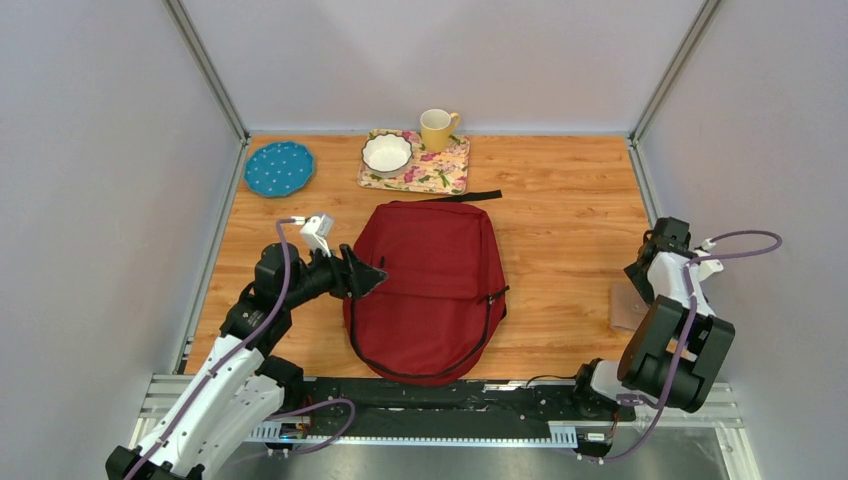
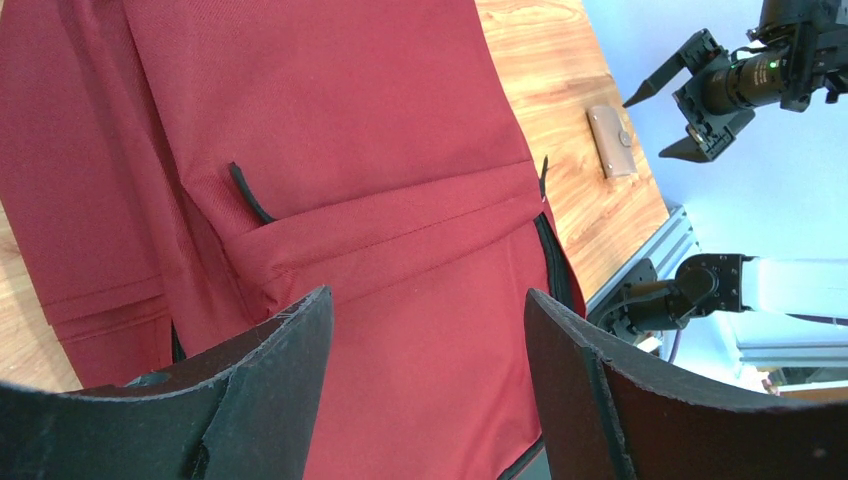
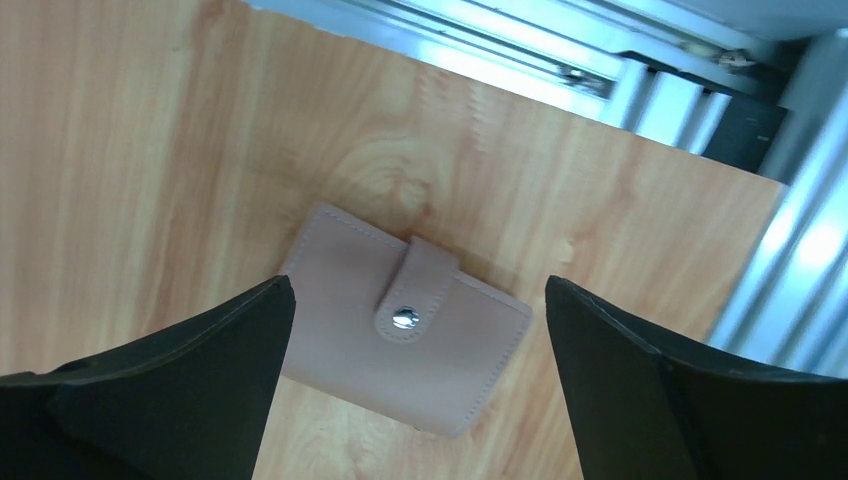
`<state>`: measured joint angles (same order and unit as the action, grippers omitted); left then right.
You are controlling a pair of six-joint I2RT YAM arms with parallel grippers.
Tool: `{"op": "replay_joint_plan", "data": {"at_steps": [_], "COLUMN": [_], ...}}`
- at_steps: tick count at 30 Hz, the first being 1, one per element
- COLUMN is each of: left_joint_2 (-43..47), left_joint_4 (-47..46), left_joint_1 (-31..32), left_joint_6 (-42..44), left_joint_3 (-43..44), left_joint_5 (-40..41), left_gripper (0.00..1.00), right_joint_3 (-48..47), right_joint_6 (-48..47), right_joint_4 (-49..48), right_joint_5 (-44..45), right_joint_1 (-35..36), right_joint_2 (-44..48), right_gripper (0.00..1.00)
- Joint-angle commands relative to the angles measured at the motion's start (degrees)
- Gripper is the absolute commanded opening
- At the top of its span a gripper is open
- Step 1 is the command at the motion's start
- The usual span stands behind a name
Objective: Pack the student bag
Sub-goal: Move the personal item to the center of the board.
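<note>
The dark red student bag (image 1: 430, 290) lies flat mid-table with its main zipper open; the left wrist view shows its front pocket (image 2: 380, 150) and a black zipper pull (image 2: 250, 190). My left gripper (image 1: 372, 275) hovers at the bag's left edge, open, with only red fabric seen between its fingertips (image 2: 427, 295). A pale pink snap wallet (image 1: 627, 305) lies flat near the right table edge. My right gripper (image 1: 642, 278) hangs just above it, open wide, the wallet (image 3: 340, 300) showing between its jaws (image 3: 420, 285) and untouched.
At the back stand a blue dotted plate (image 1: 279, 168) and a floral tray (image 1: 450, 172) carrying a white bowl (image 1: 386, 153), with a yellow mug (image 1: 436, 128) behind. The bag's black strap (image 1: 470, 196) sticks out at its far end. Grey walls close both sides.
</note>
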<state>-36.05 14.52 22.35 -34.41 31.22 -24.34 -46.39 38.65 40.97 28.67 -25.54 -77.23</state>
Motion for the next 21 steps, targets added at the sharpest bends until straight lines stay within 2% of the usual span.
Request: {"op": "replay_joint_plan", "data": {"at_steps": [1, 5, 7, 9, 10, 15, 18, 21], "left_joint_2": [0.6, 0.0, -0.2, -0.1, -0.2, -1.0, -2.0, -3.5], "left_joint_4": [-0.2, -0.7, -0.8, -0.5, 0.3, 0.7, -0.4, -0.1], "left_joint_1": [-0.4, -0.4, -0.4, -0.4, -0.4, -0.2, 0.2, 3.7], "left_joint_6": [0.0, -0.4, -0.3, -0.2, -0.1, 0.5, 0.0, 0.6], "left_joint_3": [0.7, 0.9, 1.2, 1.6, 1.8, 3.3, 3.8, 5.2], "left_joint_5": [-0.6, -1.1, -1.7, -1.0, -0.5, 0.3, 0.1, 3.1], "left_gripper": [0.77, 0.78, 0.78, 0.78, 0.78, 0.78, 0.78, 0.79], "right_joint_3": [2.6, 3.1, 3.3, 4.2, 4.6, 9.7, 11.8, 14.9], "right_joint_6": [-4.6, -4.7, -4.7, -4.6, -4.6, -3.1, -2.7, -3.1], "right_joint_4": [-12.1, -13.2, -13.6, -14.4, -14.6, -18.1, -18.4, -18.5], "right_joint_5": [-13.2, -17.4, -20.4, -24.0, -27.8, -42.8, -45.0, -48.2], "right_joint_1": [-1.6, -1.6, -1.6, -1.7, -1.6, -1.2, -0.9, -0.7], "right_joint_2": [-1.8, -6.8, -8.0, -7.8, -7.3, -4.9, -3.5, -0.4], "right_gripper": [1.00, 1.00, 0.96, 0.95, 0.89, 0.81, 0.80, 0.80]}}
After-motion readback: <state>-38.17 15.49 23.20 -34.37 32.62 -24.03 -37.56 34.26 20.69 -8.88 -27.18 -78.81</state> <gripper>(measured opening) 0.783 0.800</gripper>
